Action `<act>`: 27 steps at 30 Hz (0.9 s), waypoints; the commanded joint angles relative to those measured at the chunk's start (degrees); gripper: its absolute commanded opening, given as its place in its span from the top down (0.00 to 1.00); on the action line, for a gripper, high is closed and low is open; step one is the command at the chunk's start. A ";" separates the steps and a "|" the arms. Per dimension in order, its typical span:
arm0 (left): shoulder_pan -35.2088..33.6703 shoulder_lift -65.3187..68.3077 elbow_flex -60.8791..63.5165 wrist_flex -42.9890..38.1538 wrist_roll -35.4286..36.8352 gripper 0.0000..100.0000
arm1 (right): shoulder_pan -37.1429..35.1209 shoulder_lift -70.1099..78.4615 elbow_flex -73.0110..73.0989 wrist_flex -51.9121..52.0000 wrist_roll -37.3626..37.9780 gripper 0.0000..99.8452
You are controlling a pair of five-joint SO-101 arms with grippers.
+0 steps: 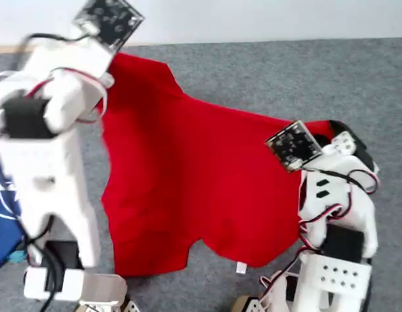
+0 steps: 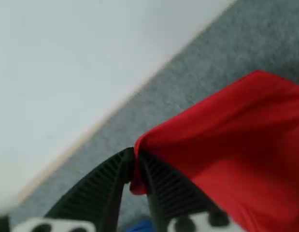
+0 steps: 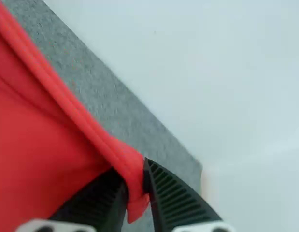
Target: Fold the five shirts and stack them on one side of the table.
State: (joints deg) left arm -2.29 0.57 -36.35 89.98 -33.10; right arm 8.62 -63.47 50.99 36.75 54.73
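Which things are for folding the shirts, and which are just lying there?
For the job: red shirt, blue shirt, left gripper, right gripper (both pinching the red shirt).
Just there: grey table cover, white wall.

Bright, even light, faint soft shadows

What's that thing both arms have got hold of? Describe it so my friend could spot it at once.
On the grey table, between the two arms, is a red shirt spread wide; the left gripper and right gripper each pinch an edge of it. It is the one red thing, unlike the blue cloth beside the left arm.
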 commanded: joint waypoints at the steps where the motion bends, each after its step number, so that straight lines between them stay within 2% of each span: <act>1: 0.00 2.55 5.14 -6.77 0.53 1.00 | -1.54 1.71 1.23 -8.84 3.43 0.99; 7: -0.18 7.82 9.27 -15.65 0.53 1.00 | -1.27 13.14 -0.88 -21.23 6.24 0.99; 12: -0.26 12.57 9.27 -17.32 0.35 1.00 | -1.36 25.27 -6.51 -30.29 9.23 0.99; 18: -1.41 16.09 9.19 -17.41 0.26 1.00 | -1.45 40.22 -18.55 -32.66 10.20 0.99; 27: -4.22 19.34 9.19 -27.52 0.26 1.00 | -1.63 54.29 -31.38 -32.31 10.29 0.99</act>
State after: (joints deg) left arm -4.92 20.44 -26.51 66.42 -33.01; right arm 7.21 -9.93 24.79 5.54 64.22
